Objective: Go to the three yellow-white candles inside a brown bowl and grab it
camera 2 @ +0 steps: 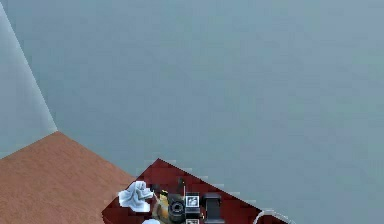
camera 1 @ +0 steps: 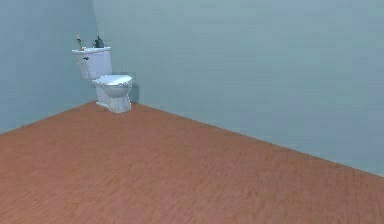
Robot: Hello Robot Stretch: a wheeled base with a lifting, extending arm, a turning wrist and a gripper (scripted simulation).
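At the arm side view's bottom edge my gripper (camera 2: pixel 174 208) shows as a dark body beside a small white square with black marks. It sits over a dark red tabletop (camera 2: pixel 236 204). A small yellowish thing (camera 2: pixel 161 205) stands right at the gripper's left, on or just above that top. I cannot tell whether the gripper holds anything. The yellowish blob is too small to name as candles or a bowl.
A crumpled white cloth (camera 2: pixel 134 195) lies on the red top's left end, and a white curved rim (camera 2: pixel 268 215) lies at its right. In the forward view a white toilet (camera 1: pixel 109 83) stands in the far left corner, small items (camera 1: pixel 90 44) on its tank. Brown wood floor (camera 1: pixel 180 170) stretches wide.
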